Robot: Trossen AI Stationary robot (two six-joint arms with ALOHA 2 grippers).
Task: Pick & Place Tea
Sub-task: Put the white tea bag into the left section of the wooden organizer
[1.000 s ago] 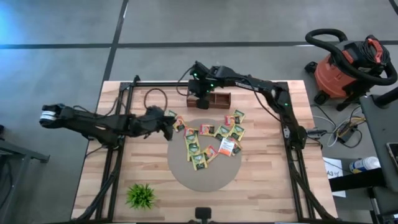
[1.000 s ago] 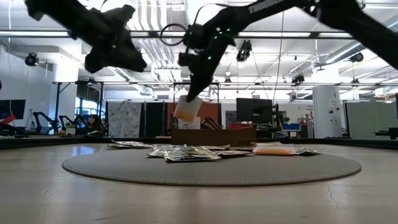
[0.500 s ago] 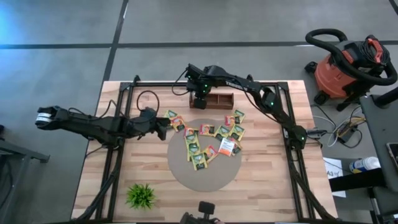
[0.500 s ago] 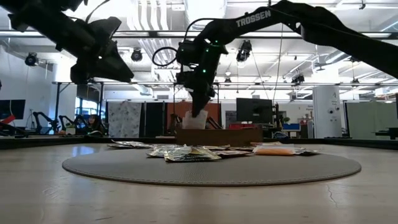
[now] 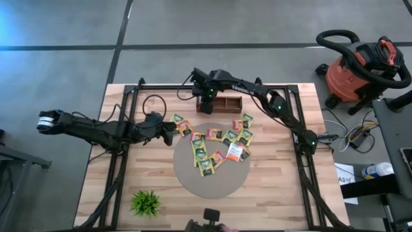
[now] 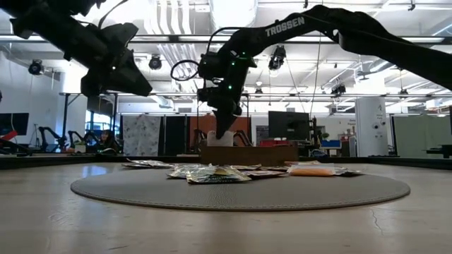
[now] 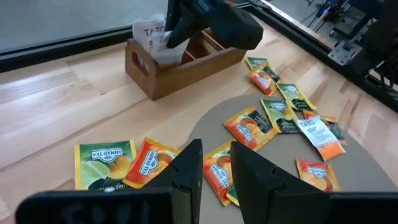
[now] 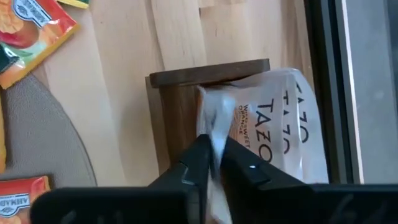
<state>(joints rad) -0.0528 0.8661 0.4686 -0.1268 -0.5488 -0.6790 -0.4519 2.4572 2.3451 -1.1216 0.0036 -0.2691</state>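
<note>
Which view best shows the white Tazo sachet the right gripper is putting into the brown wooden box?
The right wrist view: the white Tazo sachet shows near its middle, pinched in the right gripper over the brown wooden box. The left wrist view shows it smaller. The low view gives a pale sliver; the high view hides it.

The room is bright, with light coming from the long ceiling lamps (image 6: 166, 21) up high in the low view, so the two arms look like dark shapes against them. From above, the light falls evenly on the wooden table (image 5: 122, 193) with only soft, faint shadows, and there is a blue glow in the top left corner. In the right wrist view the pale tea packet (image 8: 273, 124) held by the right gripper (image 8: 211, 158) looks shiny and a bit blurry, and the right gripper is big and fuzzy up close.
</note>
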